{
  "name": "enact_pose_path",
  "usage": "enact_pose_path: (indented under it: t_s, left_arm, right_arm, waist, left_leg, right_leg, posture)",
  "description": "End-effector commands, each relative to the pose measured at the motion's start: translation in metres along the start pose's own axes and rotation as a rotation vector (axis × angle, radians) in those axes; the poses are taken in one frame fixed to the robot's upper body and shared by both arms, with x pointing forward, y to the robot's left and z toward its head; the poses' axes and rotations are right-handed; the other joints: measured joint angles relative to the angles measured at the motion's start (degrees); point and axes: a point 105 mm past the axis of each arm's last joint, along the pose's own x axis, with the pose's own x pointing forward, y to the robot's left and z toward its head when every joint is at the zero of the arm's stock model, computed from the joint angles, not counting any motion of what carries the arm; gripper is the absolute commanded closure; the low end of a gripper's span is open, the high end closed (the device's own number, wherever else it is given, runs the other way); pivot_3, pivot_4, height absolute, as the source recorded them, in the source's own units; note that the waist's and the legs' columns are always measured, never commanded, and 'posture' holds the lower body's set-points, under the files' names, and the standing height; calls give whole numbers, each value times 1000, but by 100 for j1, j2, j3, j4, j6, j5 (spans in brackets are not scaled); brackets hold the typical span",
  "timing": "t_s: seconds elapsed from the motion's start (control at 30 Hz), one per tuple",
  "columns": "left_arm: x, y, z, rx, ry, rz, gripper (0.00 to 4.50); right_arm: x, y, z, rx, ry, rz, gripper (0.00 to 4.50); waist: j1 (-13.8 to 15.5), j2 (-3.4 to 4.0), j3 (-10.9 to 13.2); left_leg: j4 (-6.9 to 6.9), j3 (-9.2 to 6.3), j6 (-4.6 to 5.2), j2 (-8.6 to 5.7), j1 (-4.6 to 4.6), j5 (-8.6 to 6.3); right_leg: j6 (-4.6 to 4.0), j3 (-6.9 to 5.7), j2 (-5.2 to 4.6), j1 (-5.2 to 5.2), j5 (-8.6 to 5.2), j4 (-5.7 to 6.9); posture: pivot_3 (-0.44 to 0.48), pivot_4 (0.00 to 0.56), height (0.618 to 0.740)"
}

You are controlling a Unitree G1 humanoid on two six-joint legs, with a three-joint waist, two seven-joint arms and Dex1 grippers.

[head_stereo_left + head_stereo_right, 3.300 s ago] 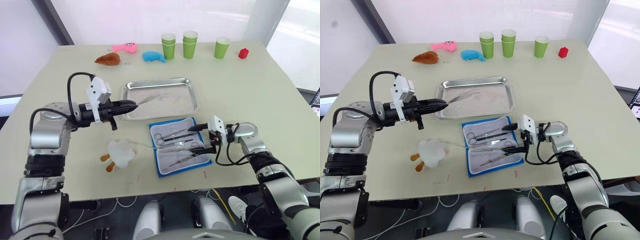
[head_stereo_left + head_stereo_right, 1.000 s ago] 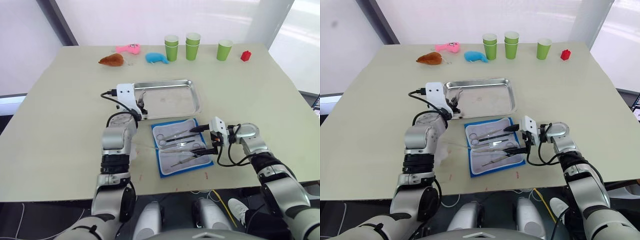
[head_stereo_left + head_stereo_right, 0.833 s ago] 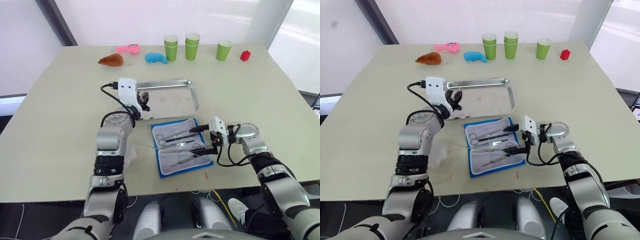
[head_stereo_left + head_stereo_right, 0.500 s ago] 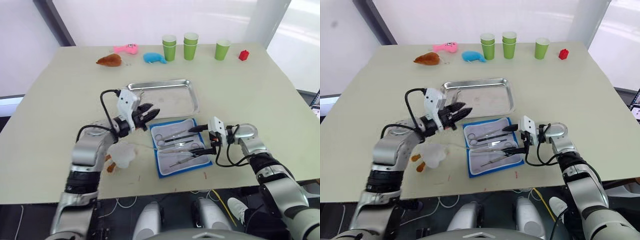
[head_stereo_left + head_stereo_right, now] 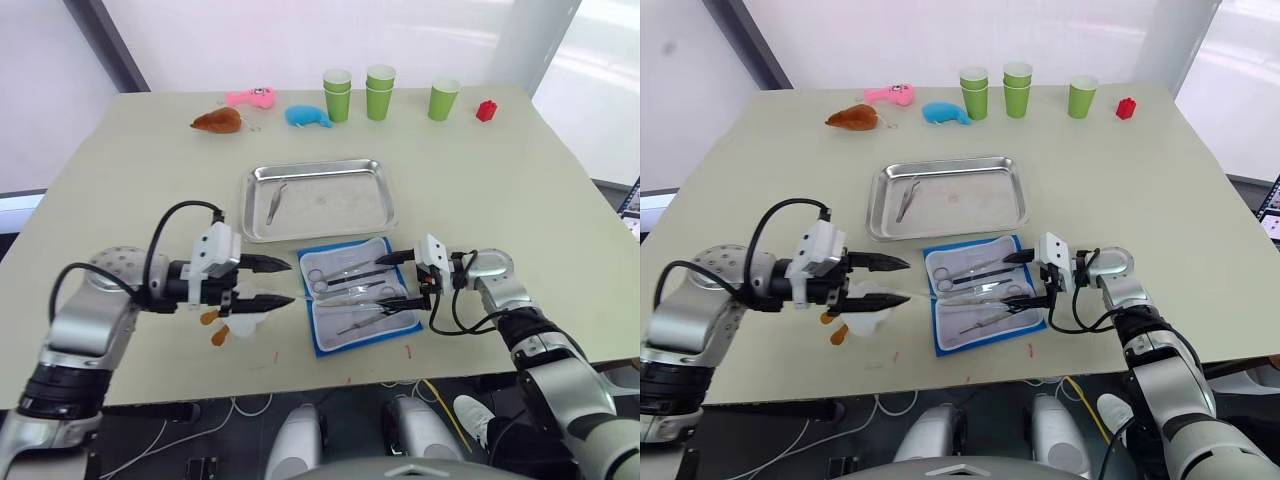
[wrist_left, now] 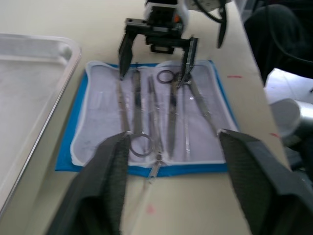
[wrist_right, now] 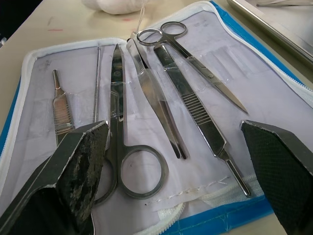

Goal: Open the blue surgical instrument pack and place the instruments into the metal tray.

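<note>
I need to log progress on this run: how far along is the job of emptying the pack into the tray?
Done: the blue pack lies open, and one instrument sits in the metal tray. In hand: nothing; the left hand is open beside the pack, and the right hand is open over its edge. Left: several instruments, including scissors and tweezers, remain in the sleeves.

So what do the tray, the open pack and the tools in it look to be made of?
The metal tray looks like polished steel: shiny, with a rolled rim. The blue surgical instrument pack seems to be fabric: blue border, stitched whitish lining, and sleeves that look like clear plastic. The instruments look like bare silver metal, some with ribbed grips. The exact alloy can't be told.
</note>
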Motion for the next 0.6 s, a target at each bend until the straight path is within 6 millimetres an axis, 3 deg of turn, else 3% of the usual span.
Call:
enact_pose_path:
  t_s: [0.03, 0.3, 0.6]
  left_arm:
    - [-9, -9, 16, 29, -23, -59, 63]
    - [-20, -8, 18, 50, 25, -67, 63]
    - [-1, 9, 14, 75, 25, -18, 63]
  right_arm:
    - [2, 34, -55, 168, 170, 67, 0]
    - [1, 32, -55, 169, 169, 62, 0]
    - [6, 31, -53, 167, 162, 62, 0]
  waist:
    - [-1, 3, 2]
    - [0, 5, 5]
    - [-3, 3, 4]
  left_leg:
    - [0, 0, 0, 0, -1, 0]
    - [0, 4, 0, 2, -1, 0]
    - [0, 6, 0, 0, 0, 0]
  right_leg:
    - [-3, 0, 9, 0, -2, 0]
    - [9, 5, 19, -2, -10, -1]
    - [9, 7, 26, -3, -9, 0]
  posture:
    - [0, 150, 740]
    - [0, 150, 740]
    - [0, 150, 740]
